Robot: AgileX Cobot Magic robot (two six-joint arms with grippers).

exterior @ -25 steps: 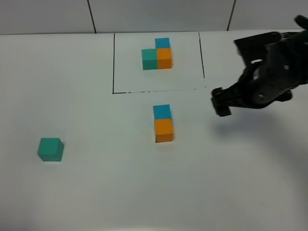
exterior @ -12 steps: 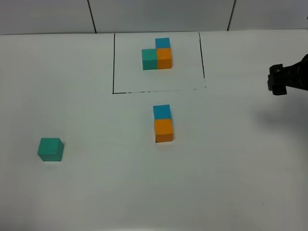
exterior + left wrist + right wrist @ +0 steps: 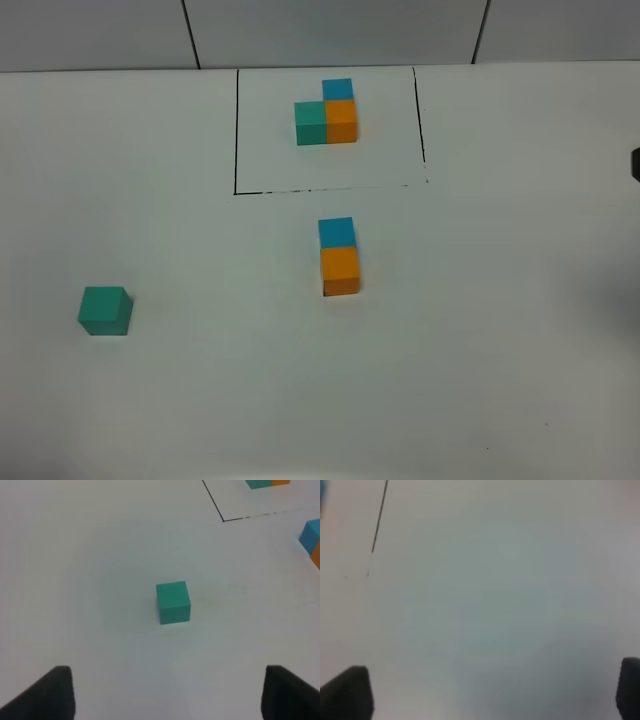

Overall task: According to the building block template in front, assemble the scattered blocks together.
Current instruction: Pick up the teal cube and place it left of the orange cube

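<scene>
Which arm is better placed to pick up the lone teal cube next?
Left. The left gripper has its jaws open with the teal cube centred ahead; the right gripper faces only table, far across from it.

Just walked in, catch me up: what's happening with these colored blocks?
A two-arm robot is copying the outlined template using loose cubes. The blue block and orange block sit touching just outside it; the teal block lies alone far left. The left end effector hovers open near it, holding nothing; the right end effector is open and empty too.
</scene>
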